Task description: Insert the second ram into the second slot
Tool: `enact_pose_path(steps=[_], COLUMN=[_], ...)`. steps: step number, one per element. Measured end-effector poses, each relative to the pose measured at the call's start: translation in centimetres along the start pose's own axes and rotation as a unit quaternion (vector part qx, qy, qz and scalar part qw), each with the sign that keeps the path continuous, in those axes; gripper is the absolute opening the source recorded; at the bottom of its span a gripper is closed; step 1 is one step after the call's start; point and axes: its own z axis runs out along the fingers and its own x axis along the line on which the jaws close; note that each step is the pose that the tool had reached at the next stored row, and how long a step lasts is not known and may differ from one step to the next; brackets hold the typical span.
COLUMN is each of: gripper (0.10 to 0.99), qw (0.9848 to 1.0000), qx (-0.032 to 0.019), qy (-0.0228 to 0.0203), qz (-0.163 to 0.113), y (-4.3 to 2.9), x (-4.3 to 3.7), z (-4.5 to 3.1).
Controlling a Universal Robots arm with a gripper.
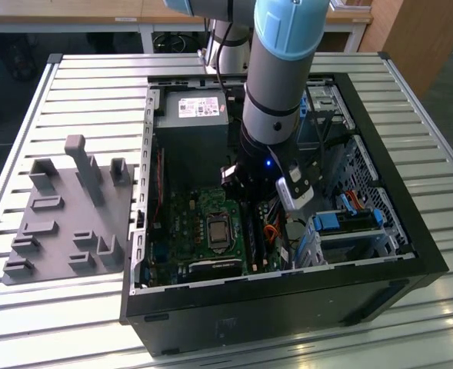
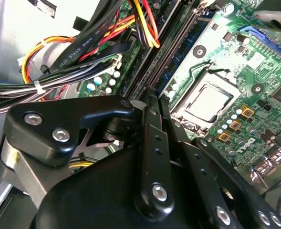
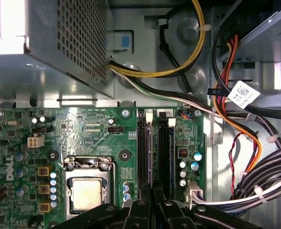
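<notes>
The second ram (image 2: pixel 171 57) stands in the slots (image 3: pixel 152 148) directly in front of the gripper (image 3: pixel 152 202), whose fingers are together over its upper edge, pressing more than holding. If the stick is tilted, I think more force can bend it or damage the motherboard (image 3: pixel 88 129). The cables (image 3: pixel 254 157) lie beside the gripper.

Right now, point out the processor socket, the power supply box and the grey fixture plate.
processor socket (image 3: pixel 86 194), first wrist view, on its metal lid.
power supply box (image 1: pixel 193 123), exterior view, on its top face.
grey fixture plate (image 1: pixel 64 231), exterior view, on its flat base.
</notes>
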Motion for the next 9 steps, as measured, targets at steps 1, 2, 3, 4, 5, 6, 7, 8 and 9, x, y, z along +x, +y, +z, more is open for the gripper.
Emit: enact_pose_path(steps=[1, 2, 3, 4, 5, 6, 7, 8, 9], gripper=[0.137, 0.137, 0.137, 0.137, 0.137, 0.137, 0.137, 0.137, 0.137], qw=[1.0, 1.0, 1.0, 1.0, 1.0, 1.0, 1.0, 1.0, 1.0], qx=[0.0, -0.0001, -0.0003, -0.0004, -0.0003, -0.0003, -0.0002, -0.0001, -0.0001], qy=[0.0001, 0.0, 0.0, 0.0, 0.0, 0.0, 0.0001, 0.0001, 0.0002], qz=[0.0, 0.0, -0.001, -0.001, -0.001, -0.002, -0.004, -0.005, -0.007], y=[0.0, 0.0, 0.01, 0.01, 0.01, 0.0, -0.01, -0.02, -0.02], x=[0.0, 0.0, 0.0, 0.0, 0.0, 0.0, 0.01, 0.0, 0.0], z=[-0.07, -0.13, -0.16, -0.16, -0.16, -0.16, -0.17, -0.17, -0.16])
